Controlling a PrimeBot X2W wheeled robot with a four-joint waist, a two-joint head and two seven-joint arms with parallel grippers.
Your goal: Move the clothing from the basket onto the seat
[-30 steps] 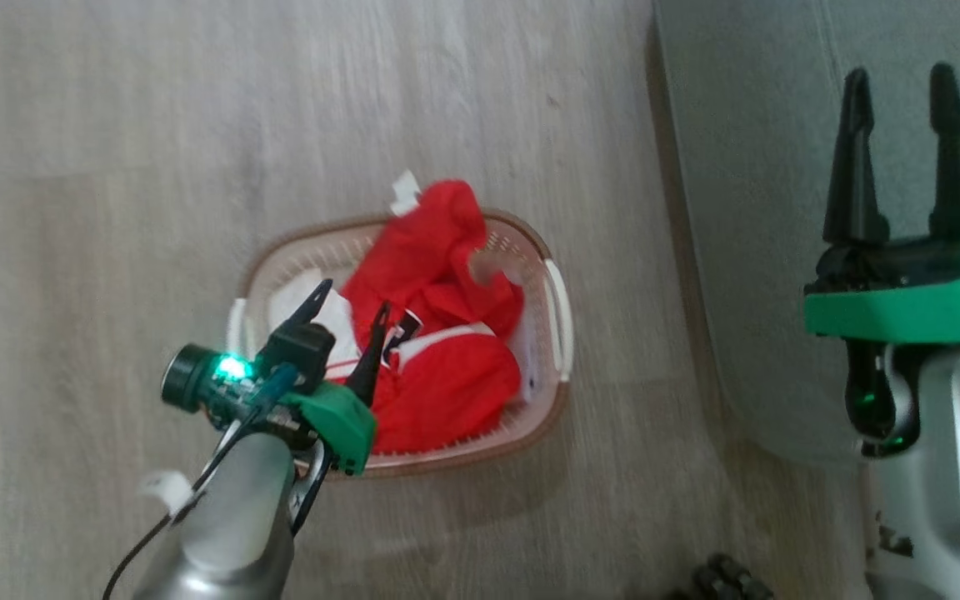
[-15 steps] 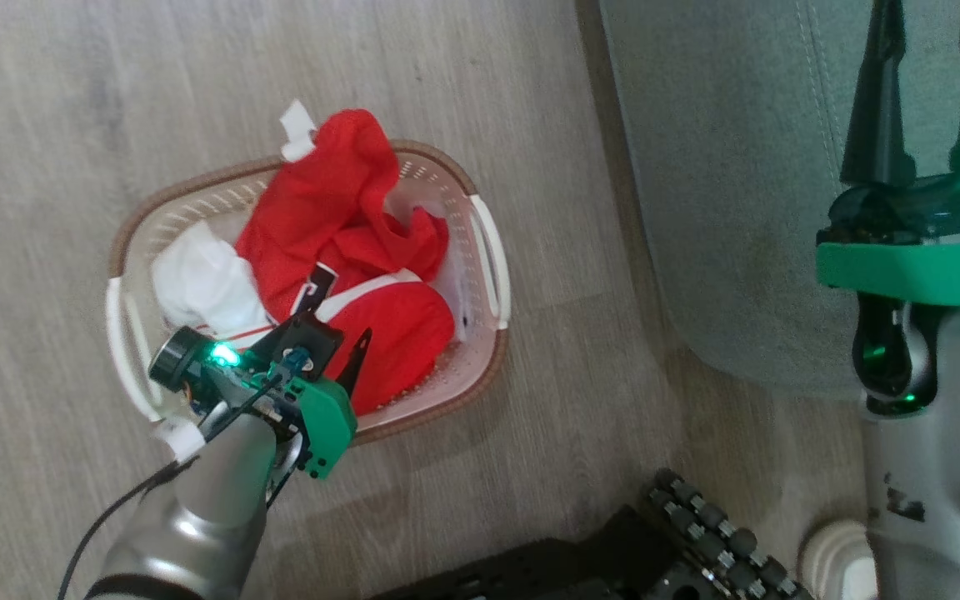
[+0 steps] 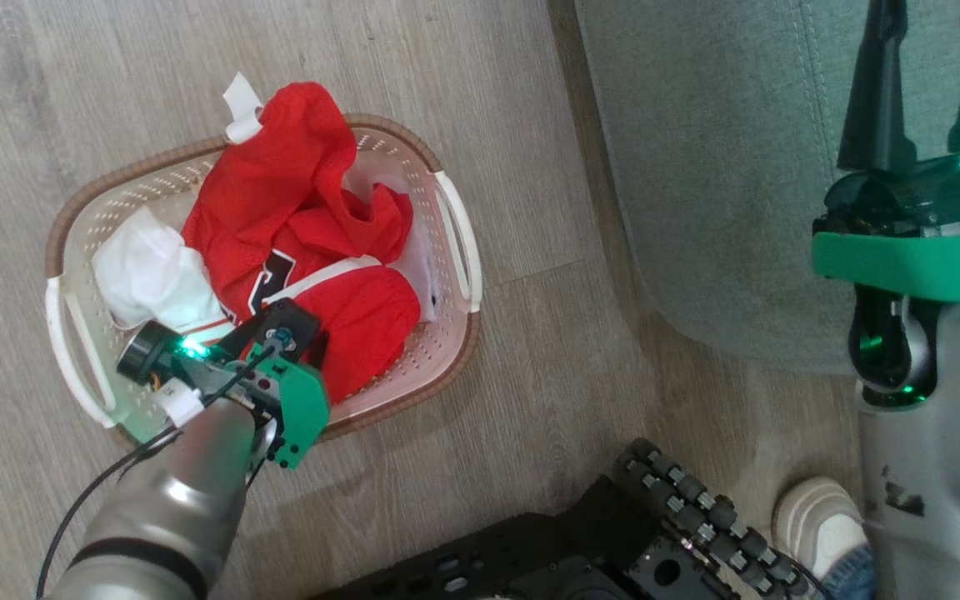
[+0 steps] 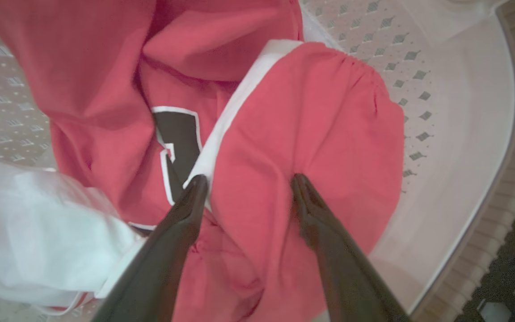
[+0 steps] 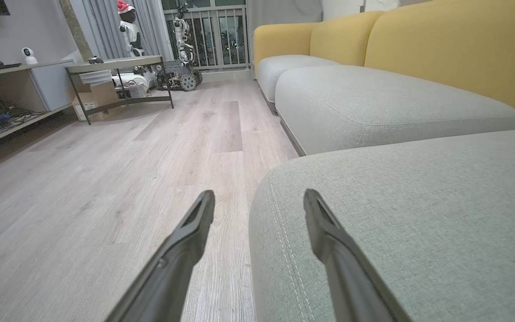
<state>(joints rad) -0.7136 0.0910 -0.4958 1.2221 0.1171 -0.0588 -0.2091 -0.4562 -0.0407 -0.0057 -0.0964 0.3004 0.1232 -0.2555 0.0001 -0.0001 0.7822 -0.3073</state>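
The left arm comes down into the basket [image 3: 434, 346] from its near edge, the pale forearm [image 3: 180, 492] slanting up toward it and the wrist bent steeply, so that the left claw [image 4: 248, 179] points down into the basket's near half. In the left wrist view its two dark fingers [image 4: 181, 223] stand apart, both tips pressed into the red clothing [image 3: 305, 208] with a fold of red cloth between them, and they are not closed on it. The left tip rests at a white stripe beside the black-and-white emblem [image 4: 177, 143]. The clothing lies bunched in the middle of the basket, with one red part draped over the basket's far rim and a white tag [image 3: 240, 107] hanging outside it. A crumpled white cloth [image 3: 147, 275] sits in the basket's left end, touching the clothing. The basket stands on the pale wood floor [image 3: 530, 375]. The grey-green seat [image 3: 697, 167] lies to the basket's right, apart from it, with a strip of floor between them. The right arm is held about level well to the right of the basket, over the seat's near corner, and the right claw [image 5: 258, 193] points away from the basket with its fingers spread and nothing between them. The robot's dark base [image 3: 680, 517] shows nearer than the basket and to its right, and a person's white shoe [image 3: 813, 517] stands just to the right of that base
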